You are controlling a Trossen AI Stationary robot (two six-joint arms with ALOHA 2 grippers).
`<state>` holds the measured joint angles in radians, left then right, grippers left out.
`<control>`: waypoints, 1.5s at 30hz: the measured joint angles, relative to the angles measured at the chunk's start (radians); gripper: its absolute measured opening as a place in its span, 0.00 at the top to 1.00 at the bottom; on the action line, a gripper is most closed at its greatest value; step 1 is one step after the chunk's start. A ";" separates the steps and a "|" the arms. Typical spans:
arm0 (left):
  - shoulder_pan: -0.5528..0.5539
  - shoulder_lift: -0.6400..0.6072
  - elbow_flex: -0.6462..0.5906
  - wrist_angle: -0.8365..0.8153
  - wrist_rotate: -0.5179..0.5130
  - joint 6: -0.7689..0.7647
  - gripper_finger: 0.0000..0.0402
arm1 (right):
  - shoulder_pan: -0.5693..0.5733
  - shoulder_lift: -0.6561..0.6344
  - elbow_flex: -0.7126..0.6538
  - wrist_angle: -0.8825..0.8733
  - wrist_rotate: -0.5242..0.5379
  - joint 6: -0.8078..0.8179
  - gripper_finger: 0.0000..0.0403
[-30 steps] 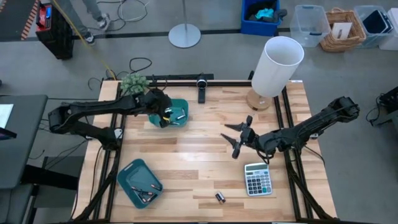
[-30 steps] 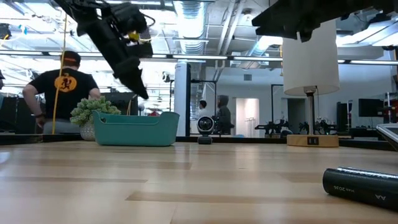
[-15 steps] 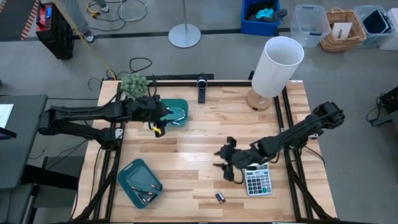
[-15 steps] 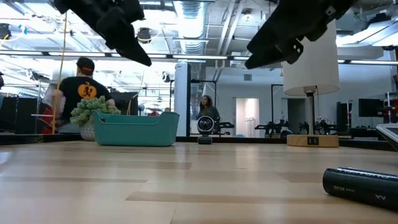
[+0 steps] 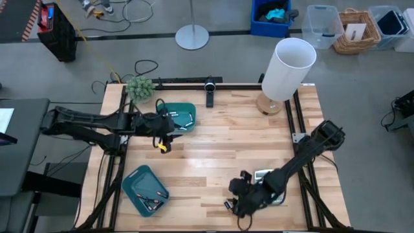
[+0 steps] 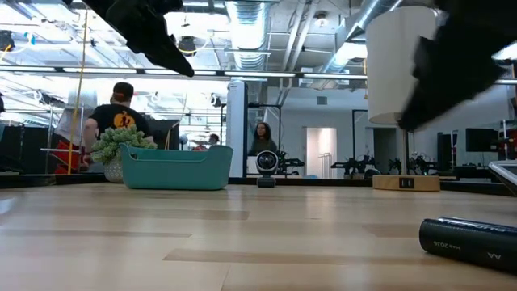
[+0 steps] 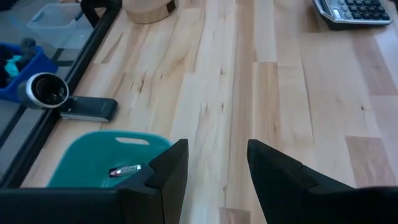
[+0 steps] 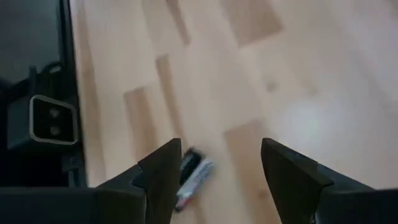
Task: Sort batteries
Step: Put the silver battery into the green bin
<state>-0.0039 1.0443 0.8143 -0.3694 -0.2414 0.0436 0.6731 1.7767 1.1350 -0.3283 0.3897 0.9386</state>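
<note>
Two batteries lie side by side on the wood near the table's near edge; they also show in the low view (image 6: 470, 239) and the right wrist view (image 8: 193, 175). My right gripper (image 5: 238, 202) hovers open just above them, its fingers (image 8: 163, 168) on either side. My left gripper (image 5: 169, 133) stands open and empty beside the teal bin (image 5: 184, 115), which holds a few batteries (image 7: 125, 169). A teal tray (image 5: 145, 189) at the near left holds more batteries (image 5: 151, 202).
A grey calculator (image 5: 266, 176) lies right of the loose batteries, partly under my right arm. A white lamp (image 5: 284, 71) stands at the far right, a small plant (image 5: 138, 87) at the far left, a camera (image 5: 209, 90) at the far edge. Bare wood spans the table's middle.
My right gripper has swung from the table's middle toward the near edge and down, bringing its fingers over the loose batteries. My left gripper has drawn back from over the teal bin toward the near edge and risen a little. The batteries have not moved.
</note>
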 joint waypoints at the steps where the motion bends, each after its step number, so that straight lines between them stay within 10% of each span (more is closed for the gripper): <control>1: -0.013 0.000 0.000 0.000 -0.010 -0.005 0.60 | 0.012 0.023 0.018 -0.006 0.000 0.024 0.41; 45: -0.156 0.001 0.000 0.002 -0.168 -0.072 0.60 | 0.123 0.242 0.169 -0.196 0.173 0.248 0.41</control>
<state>-0.1596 1.0451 0.8143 -0.3679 -0.4091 -0.0280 0.7963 2.0186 1.3045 -0.5246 0.5631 1.1870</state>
